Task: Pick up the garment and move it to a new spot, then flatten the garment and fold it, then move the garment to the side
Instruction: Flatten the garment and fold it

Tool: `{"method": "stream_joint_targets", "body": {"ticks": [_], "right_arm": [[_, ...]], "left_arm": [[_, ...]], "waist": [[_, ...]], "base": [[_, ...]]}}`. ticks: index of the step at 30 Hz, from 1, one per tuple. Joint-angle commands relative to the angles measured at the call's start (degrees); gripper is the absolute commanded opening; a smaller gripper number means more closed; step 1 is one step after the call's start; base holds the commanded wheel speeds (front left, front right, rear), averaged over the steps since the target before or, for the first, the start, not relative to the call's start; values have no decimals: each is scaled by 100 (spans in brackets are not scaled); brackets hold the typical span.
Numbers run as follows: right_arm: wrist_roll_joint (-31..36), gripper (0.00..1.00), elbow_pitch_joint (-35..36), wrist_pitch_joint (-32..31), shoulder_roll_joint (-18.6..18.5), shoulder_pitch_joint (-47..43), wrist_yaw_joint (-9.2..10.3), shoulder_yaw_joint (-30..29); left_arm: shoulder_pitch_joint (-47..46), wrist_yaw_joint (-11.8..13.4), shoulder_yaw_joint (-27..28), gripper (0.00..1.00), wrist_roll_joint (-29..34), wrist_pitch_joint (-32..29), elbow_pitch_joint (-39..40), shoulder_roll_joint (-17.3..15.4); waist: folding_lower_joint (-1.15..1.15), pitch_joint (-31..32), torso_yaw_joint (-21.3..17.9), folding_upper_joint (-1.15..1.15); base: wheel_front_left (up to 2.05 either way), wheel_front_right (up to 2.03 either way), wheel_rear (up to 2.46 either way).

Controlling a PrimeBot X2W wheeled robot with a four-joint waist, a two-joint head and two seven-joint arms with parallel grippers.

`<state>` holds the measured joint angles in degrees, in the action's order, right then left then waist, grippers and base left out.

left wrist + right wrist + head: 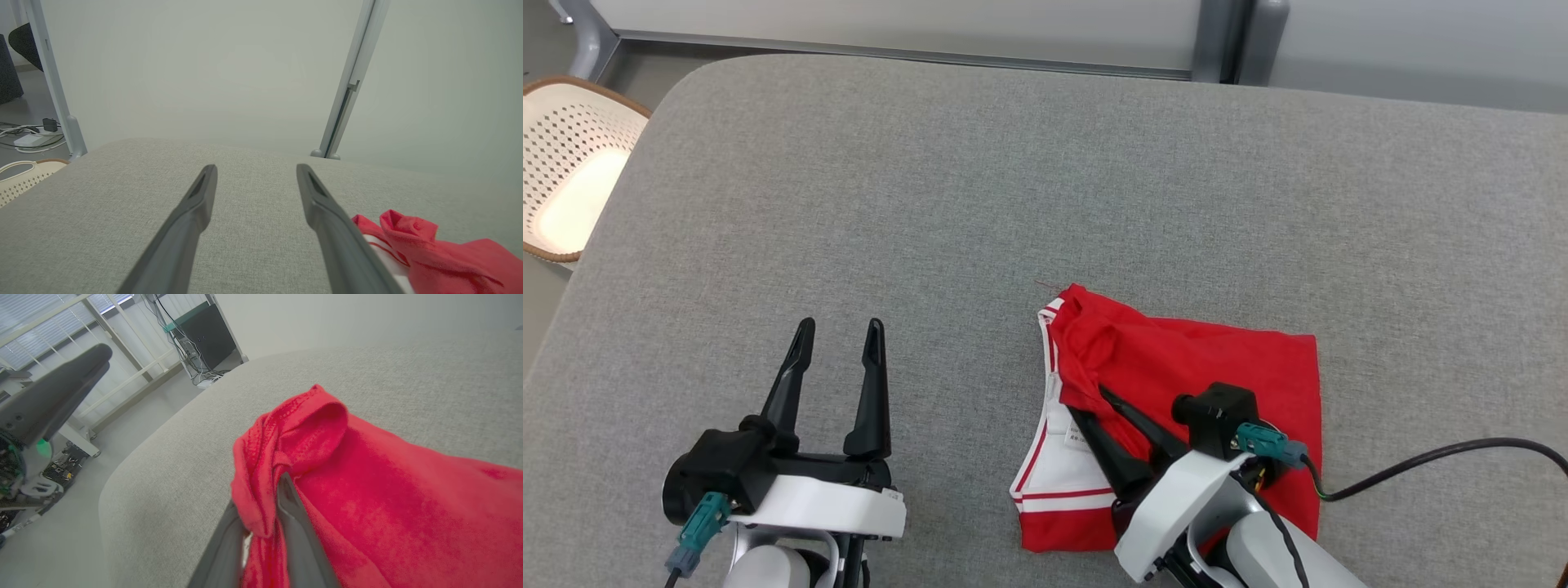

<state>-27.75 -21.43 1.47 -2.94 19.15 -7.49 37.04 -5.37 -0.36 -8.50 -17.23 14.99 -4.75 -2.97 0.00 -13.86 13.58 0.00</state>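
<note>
Garment [1225, 359] fold sits between the low, slanted right fingers [1112, 457].

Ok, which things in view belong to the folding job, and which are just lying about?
Job:
red garment
right hand, fabric between its fingers
left hand, open
grey table

Lying about:
white basket
floor cables

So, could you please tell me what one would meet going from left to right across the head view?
White basket → left gripper → red garment → black cable.
</note>
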Motion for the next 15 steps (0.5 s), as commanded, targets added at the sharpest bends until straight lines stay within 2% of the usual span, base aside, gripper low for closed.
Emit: {"method": "stream_joint_targets", "body": {"ticks": [1,4,8,11,15], "right_arm": [[8,100,-59,116,-6,147,0,77],[121,100,-124,408,-10,291,0,260],[264,100,137,896,-13,414,0,289],[449,100,397,1109,-132,326,1,-133],[686,100,764,1197,-363,-7,0,-1056]], "left_arm": [[-95,54,6,100,37,24,-21,-15],[-74,89,36,100,91,24,-12,-12],[-59,77,79,100,121,24,23,-11],[-24,57,110,100,147,24,33,-11],[52,42,189,100,174,24,66,-23]], "waist": [[0,-23,13,0],[0,-23,-37,0],[0,14,-193,0],[0,84,-363,0],[0,186,-626,0]], "base": [[0,0,0],[0,0,0],[0,0,0],[0,0,0],[0,0,0]]}}
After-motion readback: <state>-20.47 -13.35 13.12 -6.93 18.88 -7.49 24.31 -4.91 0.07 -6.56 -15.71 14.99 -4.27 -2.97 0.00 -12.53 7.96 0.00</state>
